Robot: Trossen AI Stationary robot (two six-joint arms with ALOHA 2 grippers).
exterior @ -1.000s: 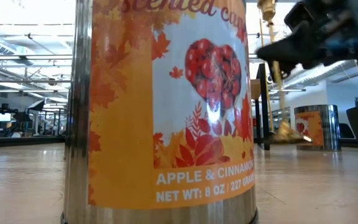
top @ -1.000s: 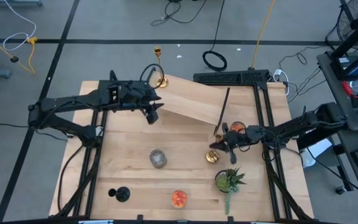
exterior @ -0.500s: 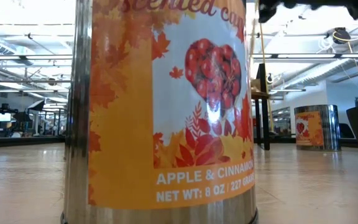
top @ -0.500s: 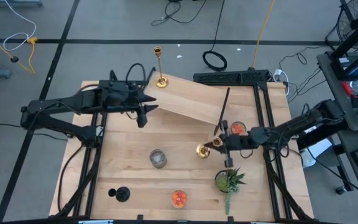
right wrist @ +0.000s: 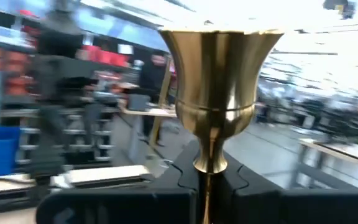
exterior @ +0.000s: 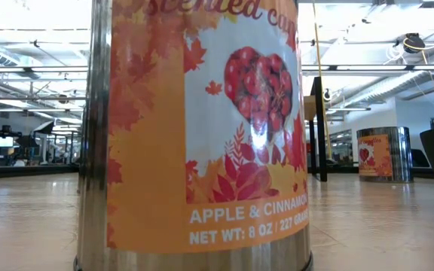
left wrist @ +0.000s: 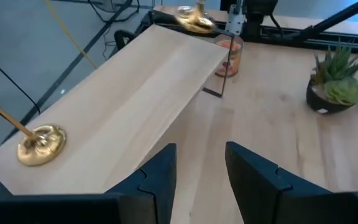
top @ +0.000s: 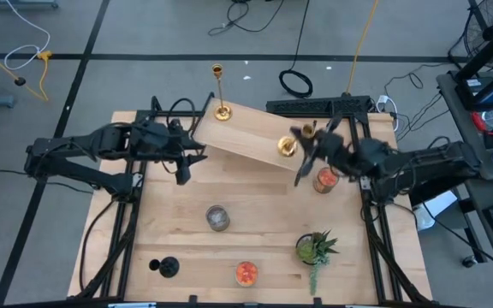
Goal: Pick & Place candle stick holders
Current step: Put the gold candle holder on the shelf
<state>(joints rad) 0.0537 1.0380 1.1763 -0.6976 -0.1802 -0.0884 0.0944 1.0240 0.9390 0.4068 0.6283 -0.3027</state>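
One tall gold candlestick (top: 221, 109) stands by its round base on the left end of the raised wooden shelf (top: 246, 137); it also shows in the left wrist view (left wrist: 41, 142). My right gripper (top: 313, 141) is shut on the second gold candlestick (top: 288, 147), over the shelf's right end. My left gripper (top: 184, 171) is open and empty, near the shelf's left end, with its fingers apart (left wrist: 201, 168). A grey cup (top: 218, 217), an orange-red cup (top: 246, 272) and a short black holder (top: 166, 267) stand on the table. My right gripper pinches the candlestick's thin stem (right wrist: 207, 167) between its two fingers, just below the flared cup (right wrist: 216, 68). The fingers lie across the stem, about level, coming from the table's right. The candlestick hangs roughly upright, its base (left wrist: 194, 20) close over the shelf's right end. Whether the base touches the shelf I cannot tell.
A green potted plant (top: 315, 248) stands at the near right. An orange jar (top: 325, 180) sits beside the shelf's black leg (top: 305, 158). A large scented-candle tin (exterior: 202, 128) fills most of the low view. Bare wood lies between the shelf and the cups.
My right gripper has carried the gold candlestick up from the middle of the table and toward the far edge, to above the shelf's right end. The candlestick is now lifted clear of the table. My left gripper has drawn back from the shelf toward the table's left edge.
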